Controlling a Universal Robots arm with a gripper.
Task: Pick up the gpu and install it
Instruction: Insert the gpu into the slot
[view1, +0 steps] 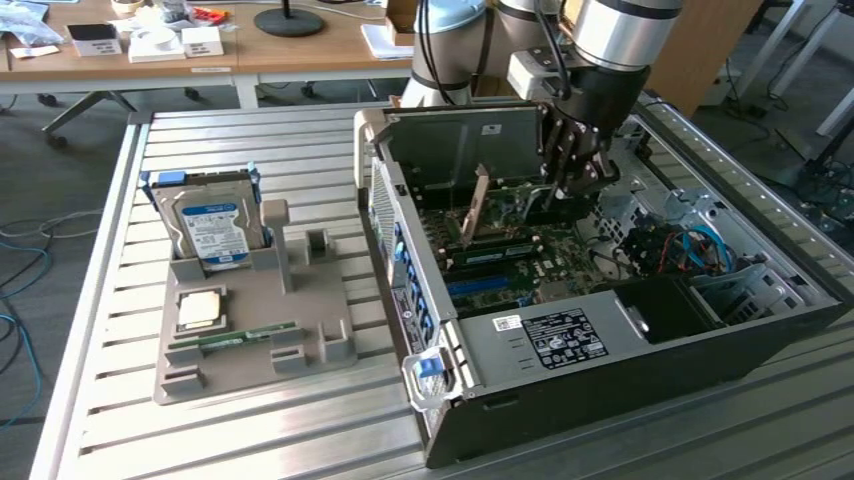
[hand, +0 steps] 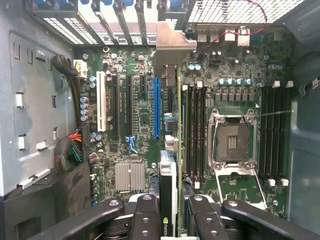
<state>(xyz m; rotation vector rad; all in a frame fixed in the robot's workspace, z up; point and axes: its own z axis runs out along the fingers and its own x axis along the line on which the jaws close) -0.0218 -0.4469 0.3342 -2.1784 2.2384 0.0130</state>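
My gripper (view1: 583, 185) reaches down into the open computer case (view1: 601, 400) and is shut on the gpu (view1: 514, 205), a green card held on edge. In the wrist view the gpu (hand: 168, 175) runs edge-on between the two black fingers (hand: 145, 210), its silver end bracket (hand: 172, 45) toward the case's rear slot openings. The card hangs over the motherboard (hand: 135, 140), just beside the long blue slot (hand: 157, 107). I cannot tell whether its lower edge touches a slot.
An empty CPU socket (hand: 232, 142) and memory slots lie beside the card, and a cable bundle (hand: 70, 150) sits at one case wall. On the exterior view's left, a grey holder (view1: 254, 340) carries a hard drive (view1: 214, 225), a CPU chip (view1: 200, 308) and a RAM strip (view1: 247, 337).
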